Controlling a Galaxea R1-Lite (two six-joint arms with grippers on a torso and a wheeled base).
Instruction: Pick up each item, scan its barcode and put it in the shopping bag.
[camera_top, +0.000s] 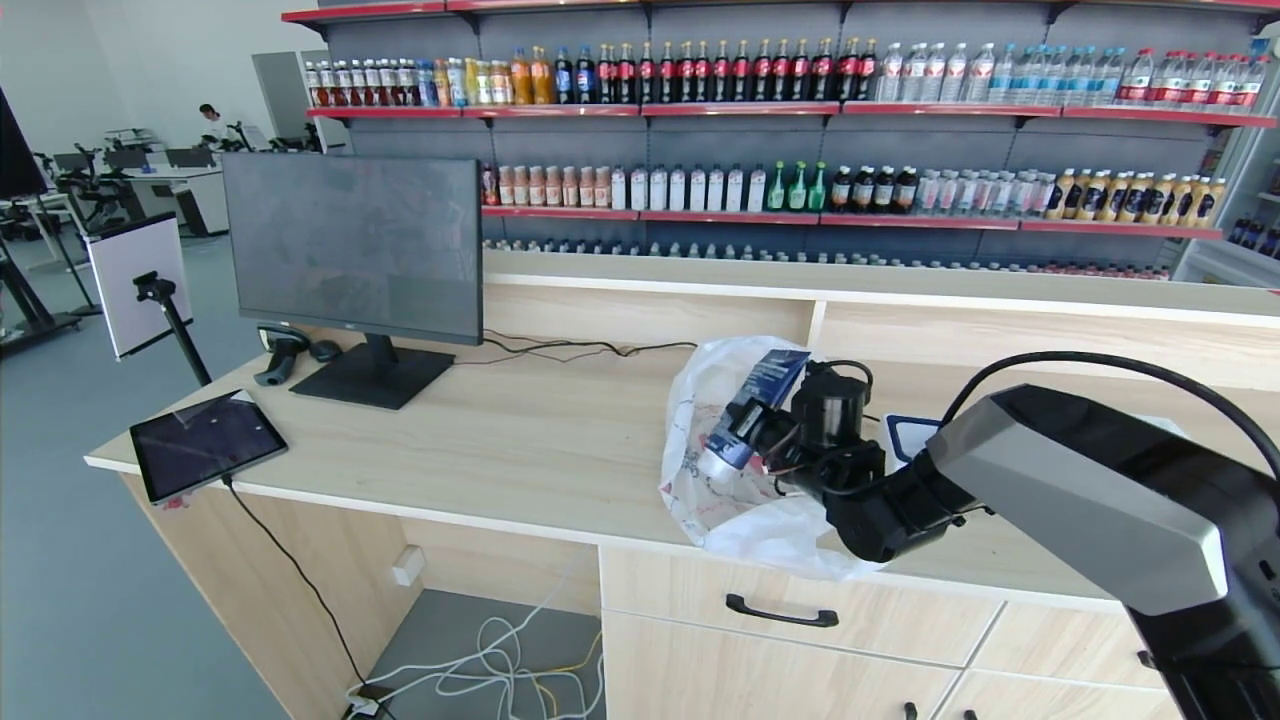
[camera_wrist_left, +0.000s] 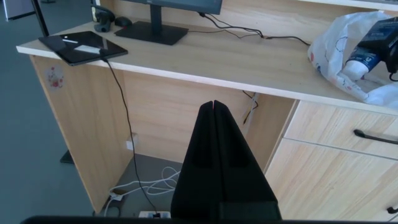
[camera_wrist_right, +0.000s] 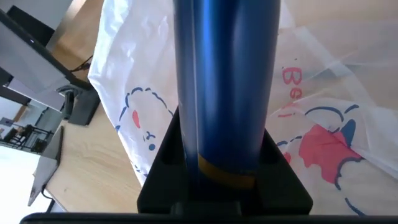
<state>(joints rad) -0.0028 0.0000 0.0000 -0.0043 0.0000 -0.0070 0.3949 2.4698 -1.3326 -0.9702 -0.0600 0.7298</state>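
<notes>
Head view: right gripper clamps the blue tube over the shopping bag; left wrist view: left gripper pinched closed, empty.

Quick count: one monitor, one tablet, one handheld scanner, one mouse and one white shopping bag, all on one desk. One blue tube too. Three shelf rows of bottles behind (way too many bottles to count, not even trying).
</notes>
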